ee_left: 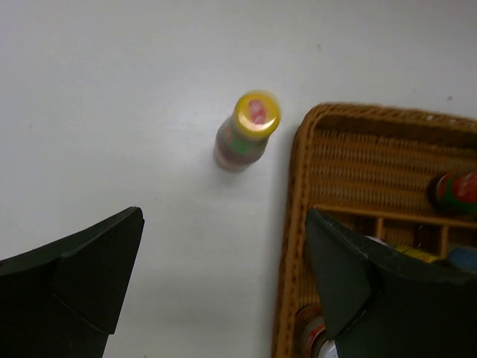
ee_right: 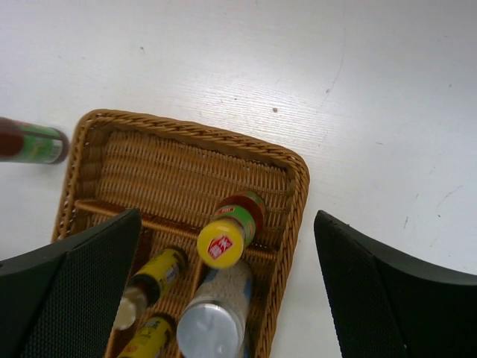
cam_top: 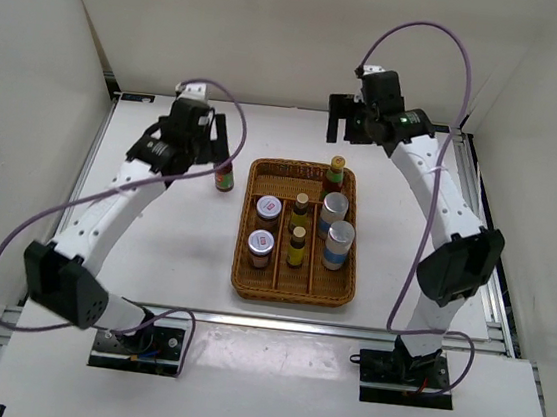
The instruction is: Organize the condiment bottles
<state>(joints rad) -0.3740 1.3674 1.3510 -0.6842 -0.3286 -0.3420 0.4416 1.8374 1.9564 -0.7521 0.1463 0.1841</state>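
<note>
The left end effector (ee_left: 223,216) fills the bottom of its wrist view, its dark fingers (ee_left: 82,283) spread wide with nothing between them. Ahead of them a tall red-green bottle with a yellow cap (ee_left: 248,130) stands upright on the white table (cam_top: 192,259), just left of the far-left corner of the brown wicker tray (cam_top: 292,297) and not touching it.

The right end effector (cam_top: 349,128) hangs above the table just beyond the tray's far-right corner, its fingers also well apart and gripping nothing.

The other seven containers are inside the tray:
- The second tall red-green bottle (cam_top: 335,175) stands at the right end of the far cross compartment.
- Two dark brown jars with white lids (cam_top: 268,209) sit one behind the other in the left lane.
- Two small brown bottles with yellow caps (cam_top: 301,209) are lined up in the middle lane.
- Two silver-lidded shakers with blue labels (cam_top: 334,212) fill the right lane.
</note>
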